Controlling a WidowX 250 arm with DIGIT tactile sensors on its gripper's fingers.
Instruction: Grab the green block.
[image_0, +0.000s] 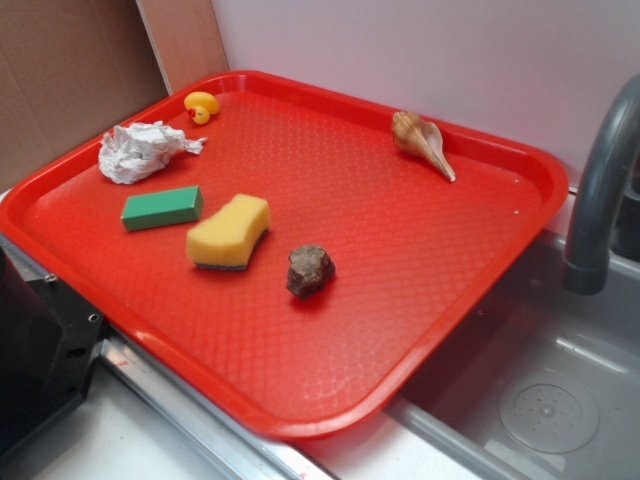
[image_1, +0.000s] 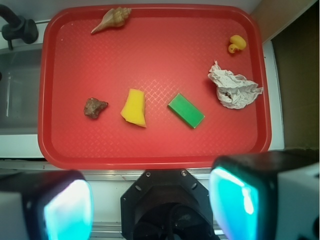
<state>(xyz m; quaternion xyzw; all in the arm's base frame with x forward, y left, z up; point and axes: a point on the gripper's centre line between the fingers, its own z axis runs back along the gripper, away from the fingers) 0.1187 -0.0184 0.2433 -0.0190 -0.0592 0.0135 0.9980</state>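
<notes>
Fingers (image_1: 67, 210) spread apart, empty, at frame btm; green block (image_1: 186, 110) lies ctr-right on red tray (image_1: 150, 155), beside yellow sponge (image_1: 134, 107).

Exterior view: a fixed camera set beside and above the red tray (image_0: 440, 330), looking obliquely down across it toward a pale back wall, with the faucet (image_0: 598, 190) at the right edge. Wrist view: a camera mounted on the arm, high above and looking almost straight down, with the blurred fingers (image_1: 65, 207) filling the lower edge and the whole tray (image_1: 150, 150) in frame. The wrist view is roughly reversed left to right: the faucet (image_1: 17, 27) appears upper left. Both views share the tray and its contents.
</notes>
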